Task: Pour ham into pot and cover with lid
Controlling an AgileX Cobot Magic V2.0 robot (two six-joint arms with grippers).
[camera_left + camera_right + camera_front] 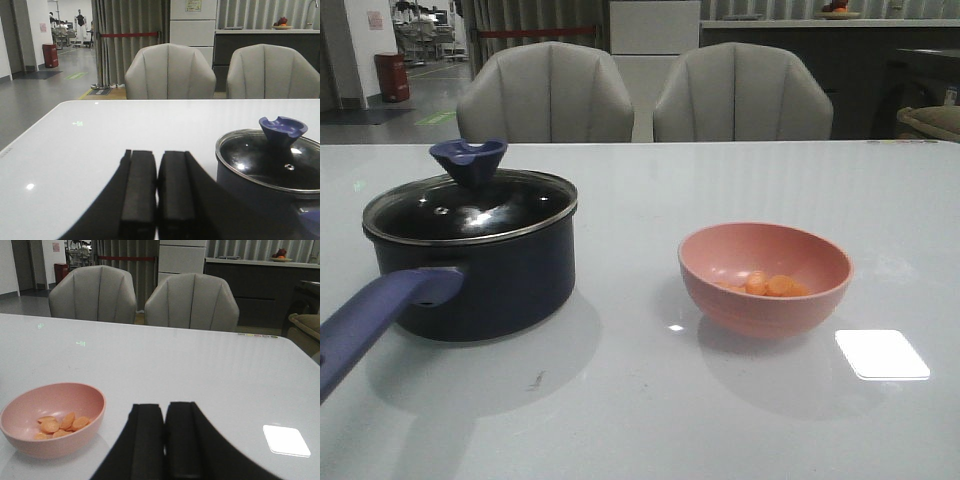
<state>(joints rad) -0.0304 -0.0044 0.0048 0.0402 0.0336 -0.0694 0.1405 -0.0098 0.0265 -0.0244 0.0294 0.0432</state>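
Observation:
The dark navy pot [490,275] stands on the left of the white table, its purple-blue handle [375,325] pointing toward the front. The glass lid [470,205] with its dark blue knob [468,160] sits on the pot. The ham [772,285], several orange slices, lies in a pink bowl [765,278] on the right. My left gripper [157,157] is shut and empty, beside the pot [267,175] and apart from it. My right gripper [165,407] is shut and empty, beside the bowl [52,417] holding the ham [60,424]. Neither gripper shows in the front view.
Two grey chairs [545,95] [742,95] stand behind the table's far edge. A bright light patch [882,354] lies on the table [640,420] front right of the bowl. A counter runs along the back wall.

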